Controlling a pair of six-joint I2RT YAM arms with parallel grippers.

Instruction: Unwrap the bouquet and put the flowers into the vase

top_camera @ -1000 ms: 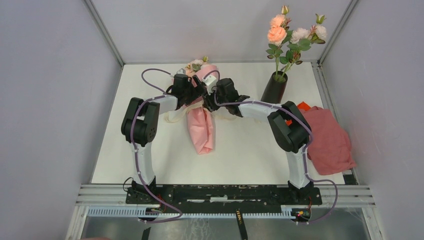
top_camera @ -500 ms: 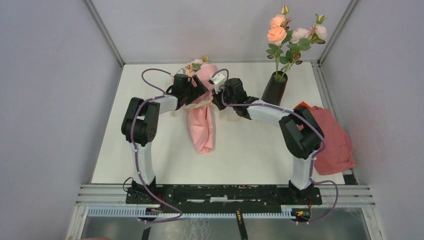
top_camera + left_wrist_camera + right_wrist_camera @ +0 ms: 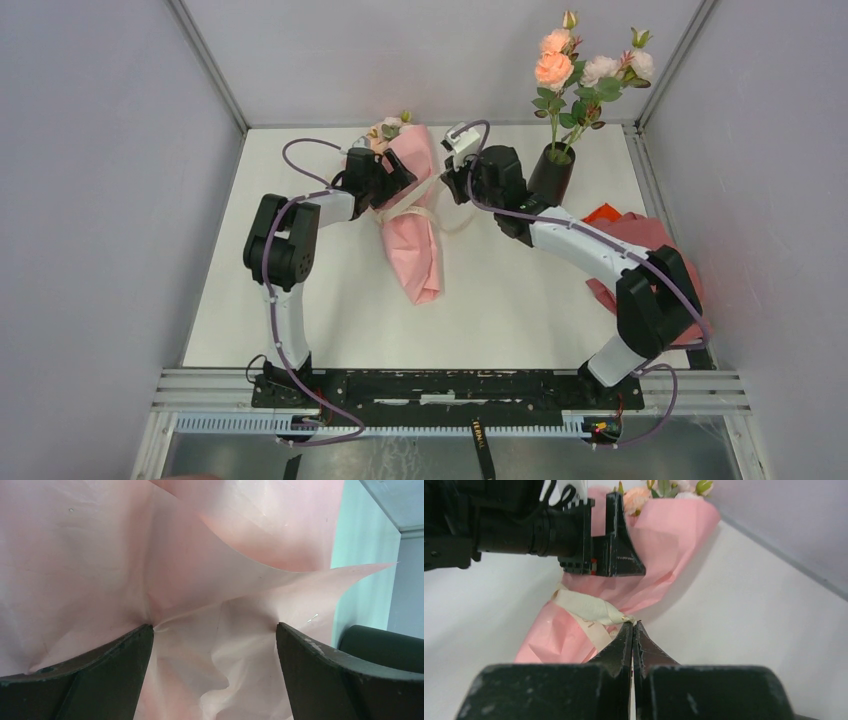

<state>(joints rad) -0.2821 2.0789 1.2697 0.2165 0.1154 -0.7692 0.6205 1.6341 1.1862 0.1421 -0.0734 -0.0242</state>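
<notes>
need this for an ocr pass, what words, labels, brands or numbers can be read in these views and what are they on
Gold lettering on the black strip at the bottom of the top view: there is print, but it is too small and blurred to read.
bouquet paper, ribbon, vase: no print visible.
Both wrist views: no text.

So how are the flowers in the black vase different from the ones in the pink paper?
The flowers in the vase stand upright, unwrapped; the bouquet lies flat on the table, wrapped in pink paper. The vase's blooms all show; the bouquet's only peek out at its far end. Both have pale roses and green leaves.
</notes>
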